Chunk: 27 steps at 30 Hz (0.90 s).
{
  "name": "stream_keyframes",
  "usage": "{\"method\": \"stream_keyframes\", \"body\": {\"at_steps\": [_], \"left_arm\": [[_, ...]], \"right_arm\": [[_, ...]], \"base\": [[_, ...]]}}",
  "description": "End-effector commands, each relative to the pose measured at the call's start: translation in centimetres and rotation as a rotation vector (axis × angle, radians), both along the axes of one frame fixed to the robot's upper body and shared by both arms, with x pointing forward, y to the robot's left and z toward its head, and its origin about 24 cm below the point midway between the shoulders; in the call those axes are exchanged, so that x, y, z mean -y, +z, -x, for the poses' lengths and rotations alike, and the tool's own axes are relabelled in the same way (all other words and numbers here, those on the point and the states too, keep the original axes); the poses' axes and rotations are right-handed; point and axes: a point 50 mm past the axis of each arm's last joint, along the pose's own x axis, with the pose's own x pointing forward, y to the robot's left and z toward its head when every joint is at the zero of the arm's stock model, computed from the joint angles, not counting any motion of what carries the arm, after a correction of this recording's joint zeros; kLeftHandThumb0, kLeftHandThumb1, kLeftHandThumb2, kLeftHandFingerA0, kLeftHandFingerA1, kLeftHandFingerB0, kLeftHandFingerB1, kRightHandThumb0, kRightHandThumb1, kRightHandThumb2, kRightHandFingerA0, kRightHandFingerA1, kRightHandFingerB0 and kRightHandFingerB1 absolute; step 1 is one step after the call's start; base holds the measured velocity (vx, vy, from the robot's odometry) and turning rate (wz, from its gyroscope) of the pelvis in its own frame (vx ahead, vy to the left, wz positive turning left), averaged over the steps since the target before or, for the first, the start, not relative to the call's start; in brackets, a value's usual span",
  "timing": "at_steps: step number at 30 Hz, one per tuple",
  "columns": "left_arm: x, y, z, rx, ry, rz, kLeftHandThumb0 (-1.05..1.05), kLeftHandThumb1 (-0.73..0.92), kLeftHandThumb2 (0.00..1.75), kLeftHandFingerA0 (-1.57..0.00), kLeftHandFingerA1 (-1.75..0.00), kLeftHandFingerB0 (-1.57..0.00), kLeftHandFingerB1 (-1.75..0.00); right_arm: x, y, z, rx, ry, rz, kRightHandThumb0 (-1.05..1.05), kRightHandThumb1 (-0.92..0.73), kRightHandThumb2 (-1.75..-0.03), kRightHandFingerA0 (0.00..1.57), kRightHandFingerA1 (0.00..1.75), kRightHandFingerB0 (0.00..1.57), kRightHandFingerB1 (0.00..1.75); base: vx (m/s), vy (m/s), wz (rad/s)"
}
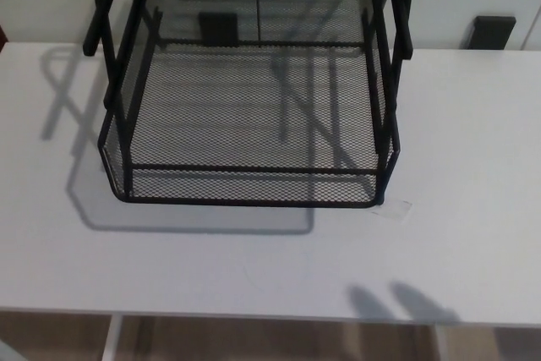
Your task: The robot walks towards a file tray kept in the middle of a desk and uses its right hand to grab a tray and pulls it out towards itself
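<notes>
One black mesh file tray (254, 124) on white desk (456, 150), pale wall behind, neither robot hand visible, state unknowable

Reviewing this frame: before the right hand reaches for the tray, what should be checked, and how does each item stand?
1. Tray in view, centred: ok.
2. Tray's front rim unobstructed: ok.
3. Desk bare between tray and near edge: ok, apart from a small clear scrap by the tray's right corner.
4. Right hand visible: not ok; only a shadow at the near edge.
5. Left hand out of the way: cannot tell.
</notes>
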Motion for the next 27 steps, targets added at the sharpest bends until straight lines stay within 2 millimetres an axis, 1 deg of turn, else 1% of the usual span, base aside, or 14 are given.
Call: {"method": "stream_keyframes", "body": {"at_steps": [1, 2, 5, 7, 8, 10, 11, 12, 20, 21, 22, 25, 26, 27], "left_arm": [[-1.9, 0.4, 0.0, -0.068, 0.048, -0.005, -0.39, 0.49, 0.73, -0.56, -0.52, -0.44, -0.49], [-1.9, 0.5, 0.0, -0.066, 0.046, -0.007, -0.39, 0.49, 0.73, -0.56, -0.52, -0.44, -0.49], [-1.7, 0.4, -0.5, -0.062, 0.045, -0.011, -0.37, 0.49, 0.72, -0.56, -0.52, -0.43, -0.48], [-1.6, 0.5, -0.5, -0.062, 0.038, -0.003, -0.4, 0.48, 0.73, -0.55, -0.53, -0.42, -0.48], [-1.6, 0.7, -0.5, -0.07, 0.036, -0.003, -0.39, 0.48, 0.73, -0.55, -0.52, -0.42, -0.48], [-1.7, 0.7, -0.6, -0.072, 0.036, -0.004, -0.4, 0.48, 0.73, -0.55, -0.52, -0.42, -0.48], [-1.7, 0.9, -0.6, -0.065, 0.031, -0.003, -0.4, 0.48, 0.73, -0.56, -0.53, -0.41, -0.48], [-1.7, 0.9, -0.5, -0.067, 0.033, 0.001, -0.39, 0.48, 0.72, -0.55, -0.53, -0.41, -0.48], [-1.8, 1.0, -0.4, -0.066, 0.007, -0.013, -0.3, 0.58, 0.57, -0.6, -0.43, -0.46, -0.39], [-1.8, 0.9, -0.4, -0.066, 0.005, -0.015, -0.32, 0.57, 0.57, -0.6, -0.43, -0.47, -0.39], [-1.8, 0.9, -0.4, -0.066, 0.007, -0.014, -0.32, 0.57, 0.57, -0.59, -0.43, -0.47, -0.39], [-1.8, 0.9, -0.3, -0.071, 0.006, -0.014, -0.35, 0.56, 0.56, -0.59, -0.43, -0.46, -0.39], [-1.7, 0.9, -0.4, -0.074, 0.0, -0.018, -0.34, 0.57, 0.57, -0.58, -0.43, -0.45, -0.38], [-1.7, 0.9, -0.5, -0.074, -0.003, -0.023, -0.33, 0.57, 0.57, -0.59, -0.43, -0.45, -0.38]], "right_arm": [[-9.6, 9.4, -5.5, 0.363, 0.128, 0.72, -0.41, -0.47, -1.04, 0.07, 0.6, 0.02, 0.57], [-9.8, 9.3, -5.6, 0.362, 0.13, 0.722, -0.65, -0.64, -0.6, 0.0, 0.82, 0.0, 0.65], [-12.4, 8.0, -6.8, 0.291, 0.213, 0.694, -0.75, -0.6, -0.62, 0.0, 0.58, 0.0, 0.57], [-14.1, 6.8, -6.5, 0.214, 0.289, 0.672, -0.77, -0.45, -0.92, 0.0, 0.52, 0.0, 0.49], [-15.1, 6.1, -6.3, 0.196, 0.322, 0.684, -0.75, -0.62, -0.59, 0.0, 0.57, 0.0, 0.55], [-15.9, 5.6, -6.2, 0.174, 0.345, 0.699, -0.76, -0.6, -0.59, 0.0, 0.52, 0.0, 0.56], [-16.8, 5.0, -6.2, 0.157, 0.358, 0.73, -0.78, -0.41, -0.88, 0.0, 0.54, 0.0, 0.52], [-17.3, 4.7, -6.2, 0.147, 0.364, 0.75, -0.75, -0.52, -0.58, 0.0, 0.56, 0.0, 0.64], [-20.0, 1.6, -9.1, 0.007, 0.318, 1.001, -0.75, -0.51, -0.55, 0.0, 0.57, 0.0, 0.64], [-20.2, 1.2, -9.6, -0.02, 0.318, 1.012, -0.75, -0.39, -0.83, 0.0, 0.55, 0.05, 0.59], [-20.3, 0.9, -9.9, -0.035, 0.318, 1.01, -0.41, -0.14, -0.83, 0.09, 0.61, 0.0, 0.54], [-20.7, -0.3, -10.9, -0.097, 0.302, 1.031, -0.4, -0.12, -0.82, 0.08, 0.6, 0.0, 0.53], [-20.7, -0.6, -11.3, -0.112, 0.295, 1.034, -0.69, -0.33, -0.76, 0.03, 0.6, 0.08, 0.57], [-20.7, -0.9, -11.6, -0.132, 0.288, 1.04, -0.39, -0.1, -0.8, 0.08, 0.6, 0.0, 0.53]], "base": [[0.0, 0.0, 0.0], [0.0, 0.0, 0.0], [0.0, 0.0, 0.0], [0.0, 0.0, 0.0], [0.0, 0.0, 0.0], [0.0, 0.0, 0.0], [0.0, 0.0, 0.0], [0.0, 0.0, 0.0], [0.0, 0.0, 0.0], [0.0, 0.0, 0.0], [0.0, 0.0, 0.0], [0.0, 0.0, 0.0], [0.0, 0.0, 0.0], [0.0, 0.0, 0.0]]}}
